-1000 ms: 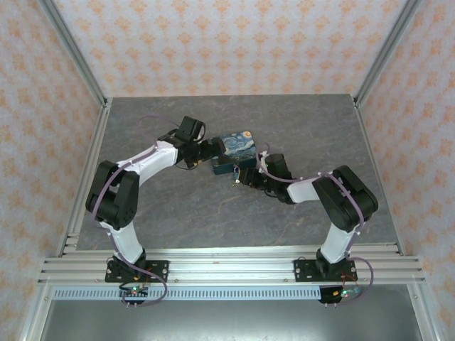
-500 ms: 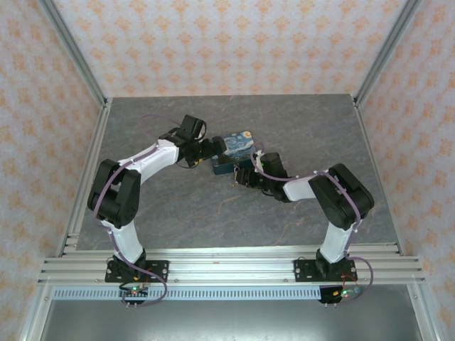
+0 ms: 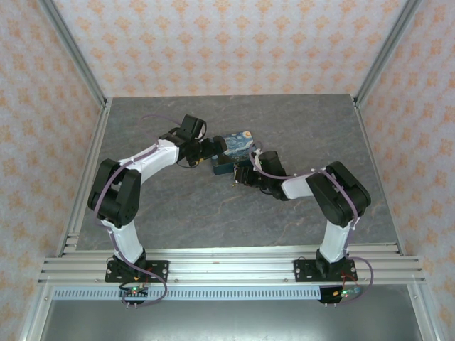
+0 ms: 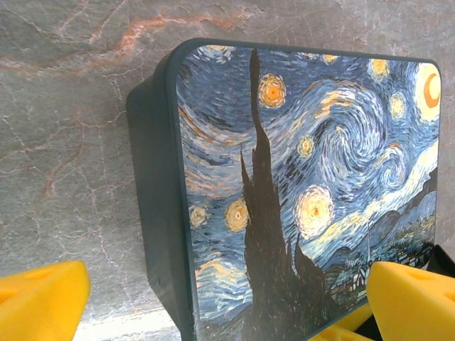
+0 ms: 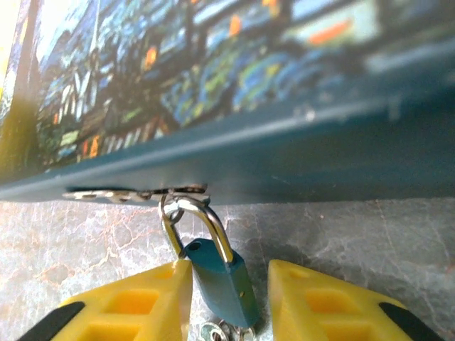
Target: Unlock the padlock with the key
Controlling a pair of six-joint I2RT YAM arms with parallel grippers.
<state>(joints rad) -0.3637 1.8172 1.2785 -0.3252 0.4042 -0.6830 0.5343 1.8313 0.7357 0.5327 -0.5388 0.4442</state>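
Note:
A dark teal box [image 3: 238, 144] with a starry-night lid [image 4: 298, 177] lies mid-table. From its metal hasp [image 5: 135, 193] hangs a small teal padlock [image 5: 220, 273] with a silver shackle. Small silver rings [image 5: 217, 331] show at the padlock's lower end; the key itself is hidden. My right gripper [image 5: 227, 302] is open around the padlock body, the left finger [image 5: 135, 305] against it and the right finger [image 5: 334, 298] a little apart. My left gripper [image 4: 227, 291] is open and straddles the box's end, its left finger [image 4: 43, 302] clear of the side wall.
The grey stone-patterned table [image 3: 178, 213] stretches around the box. Aluminium frame posts [image 3: 75, 57] and patterned walls stand at the left, right and back. A rail [image 3: 227, 270] with both arm bases runs along the near edge.
My right arm has slid a little left toward the box front, bringing its gripper around the padlock. The left arm and the box have not moved.

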